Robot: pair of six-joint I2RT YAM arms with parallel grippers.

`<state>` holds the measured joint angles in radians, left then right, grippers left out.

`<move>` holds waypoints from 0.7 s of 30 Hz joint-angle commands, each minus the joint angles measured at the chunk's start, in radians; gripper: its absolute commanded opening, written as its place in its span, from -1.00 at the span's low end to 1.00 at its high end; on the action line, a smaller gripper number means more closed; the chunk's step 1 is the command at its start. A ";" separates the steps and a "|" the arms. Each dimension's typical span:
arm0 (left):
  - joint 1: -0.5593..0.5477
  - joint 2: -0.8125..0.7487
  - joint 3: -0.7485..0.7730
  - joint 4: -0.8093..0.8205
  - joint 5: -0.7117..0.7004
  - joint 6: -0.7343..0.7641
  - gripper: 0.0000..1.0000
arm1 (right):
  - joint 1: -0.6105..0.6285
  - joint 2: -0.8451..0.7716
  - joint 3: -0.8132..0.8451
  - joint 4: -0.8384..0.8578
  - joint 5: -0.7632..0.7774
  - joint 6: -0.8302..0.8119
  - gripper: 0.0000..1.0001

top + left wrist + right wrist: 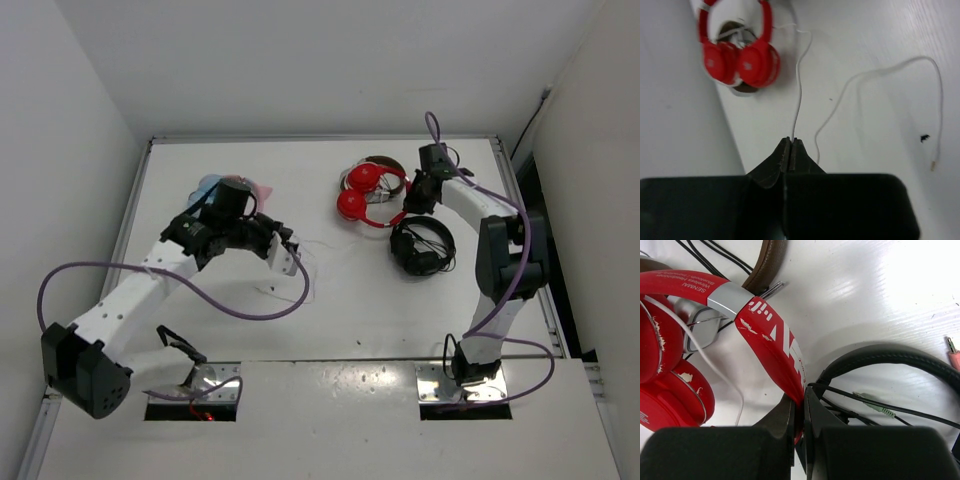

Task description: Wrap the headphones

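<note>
The red headphones point(362, 192) lie at the back middle of the table, ear cups together point(740, 61). My right gripper point(412, 196) is shut on the red headband point(771, 336), which runs down between its jaws point(802, 396). The thin white cable point(800, 85) trails from the cups across the table to my left gripper point(791, 140), which is shut on it well left of the headphones point(290, 256). Past the grip the cable loops on to its free plug end point(933, 165) on the table.
Black headphones point(421, 248) with black cables point(890, 356) lie just in front of the right gripper. Brown-and-silver headphones point(381, 162) sit under the red ones. A pink and blue object point(212, 185) shows behind the left arm. White walls enclose the table.
</note>
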<state>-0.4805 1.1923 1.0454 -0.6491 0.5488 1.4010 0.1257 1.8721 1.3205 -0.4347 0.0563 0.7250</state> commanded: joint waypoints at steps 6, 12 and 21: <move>-0.079 -0.108 0.162 0.146 0.157 -0.256 -1.00 | 0.034 -0.079 -0.012 0.088 0.020 -0.047 -1.00; -0.099 -0.073 0.243 0.356 0.028 -0.491 -1.00 | 0.071 -0.137 -0.044 0.106 -0.001 -0.107 -1.00; -0.037 0.125 0.444 0.433 -0.125 -0.737 -1.00 | 0.135 -0.264 -0.144 0.149 -0.148 -0.305 -1.00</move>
<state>-0.5442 1.2797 1.4246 -0.2955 0.4797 0.7856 0.2432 1.6871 1.1851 -0.3698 -0.0086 0.5053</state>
